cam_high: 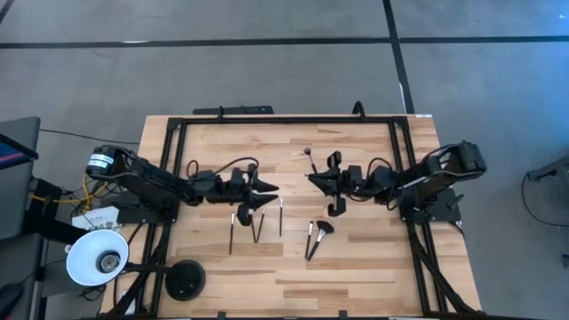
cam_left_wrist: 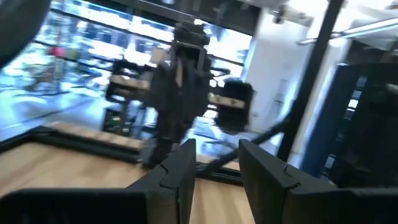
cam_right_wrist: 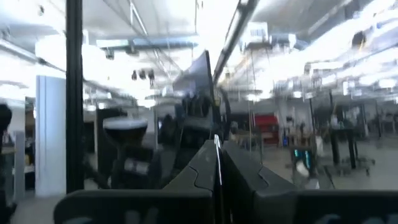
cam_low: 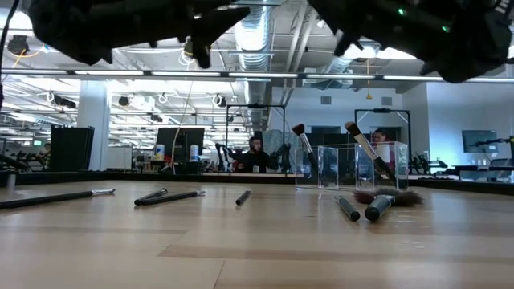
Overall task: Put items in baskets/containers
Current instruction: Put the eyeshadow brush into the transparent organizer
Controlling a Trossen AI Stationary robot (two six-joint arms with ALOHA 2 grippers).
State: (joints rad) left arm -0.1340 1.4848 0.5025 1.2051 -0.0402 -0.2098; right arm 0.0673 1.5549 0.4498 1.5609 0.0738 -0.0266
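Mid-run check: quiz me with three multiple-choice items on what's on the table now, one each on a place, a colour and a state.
1. Where is the fan brush? A on the floor; B flat on the table; C on a chair.
2. Lamp shade colour? A white; B red; C green.
3. Left claw? A open; B shut on a brush; C out of view.
Key: B, it lies on the wood; A, its disc shows white; A, its fingers stand apart with nothing between.
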